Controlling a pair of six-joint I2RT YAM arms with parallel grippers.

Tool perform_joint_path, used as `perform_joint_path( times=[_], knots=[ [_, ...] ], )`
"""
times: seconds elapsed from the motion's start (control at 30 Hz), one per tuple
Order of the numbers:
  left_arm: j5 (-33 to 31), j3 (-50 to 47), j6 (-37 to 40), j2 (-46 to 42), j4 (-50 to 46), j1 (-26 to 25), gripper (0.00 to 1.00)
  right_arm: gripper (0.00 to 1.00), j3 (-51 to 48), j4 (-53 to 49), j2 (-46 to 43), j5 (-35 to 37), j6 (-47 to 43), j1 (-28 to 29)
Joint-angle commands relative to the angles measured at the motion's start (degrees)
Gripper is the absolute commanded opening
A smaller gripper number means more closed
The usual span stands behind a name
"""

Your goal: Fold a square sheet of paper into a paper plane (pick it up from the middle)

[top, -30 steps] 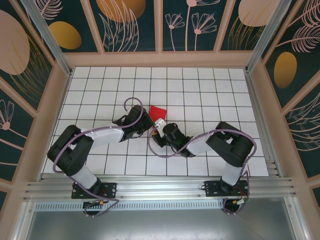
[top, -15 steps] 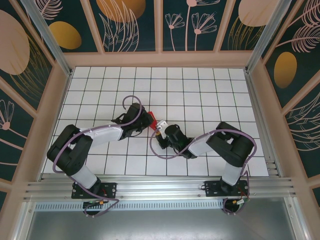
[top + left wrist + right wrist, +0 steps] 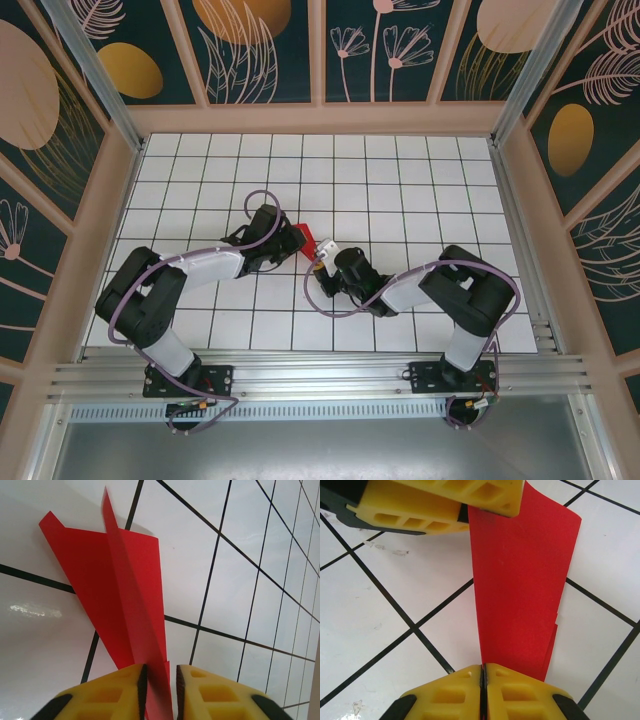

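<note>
Grid table (image 3: 400,180) | paper plane (image 3: 115,605) half-hidden overhead | right gripper (image 3: 482,668) pinches it | left gripper (image 3: 161,669) slightly apart, perhaps loose

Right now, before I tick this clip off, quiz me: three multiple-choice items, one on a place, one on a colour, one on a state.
1. Where is the folded paper in the overhead view?
A. Between the two arms' tips, near the middle of the table
B. Against the back wall
C. On the metal rail by the bases

2. What colour are the jaws in the wrist views?
A. Blue
B. Yellow
C. Green

3. How do the jaws of the right gripper stand?
A. Wide open above bare tiles
B. Closed together at the paper's narrow end
C. Clamped on a cable

Key:
1. A: the red paper sits where the left gripper and the right one meet.
2. B: they are yellow blocks with dark pads.
3. B: no gap shows between them, and the paper's edge runs into the seam.
</note>
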Motion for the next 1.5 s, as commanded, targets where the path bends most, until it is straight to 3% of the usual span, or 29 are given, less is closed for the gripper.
perform_joint_path(
  times=[0.0,0.17,0.47,0.77,0.97,1.2,1.47],
  knots=[
    [1.2,-0.3,0.5,0.5,1.8,0.1,0.19,0.11,1.1,0.9,-1.0,-1.4,-1.2,-0.5],
    [1.3,-0.6,0.0,0.0,2.0,0.1,0.09,0.22,1.9,0.6,-0.8,-1.4,-2.1,-0.6],
    [1.1,-0.8,-0.6,-0.4,1.6,0.1,0.06,0.33,4.7,1.5,1.7,0.0,-5.2,-0.5],
    [1.3,-0.8,-0.7,-0.7,1.0,0.1,0.07,0.33,6.8,3.0,5.0,2.2,-7.9,-0.2],
    [1.3,-1.0,-1.0,-1.1,1.0,0.3,0.08,0.24,6.7,4.4,5.3,3.4,-8.1,-0.2],
    [0.9,-1.2,0.0,-2.8,0.6,2.2,0.23,0.06,6.1,2.1,3.2,-0.8,-5.3,-0.6],
    [-1.0,-3.5,2.6,-7.7,0.7,5.9,0.48,0.00,6.4,-1.9,1.3,-14.4,4.7,-4.5]
  ],
)
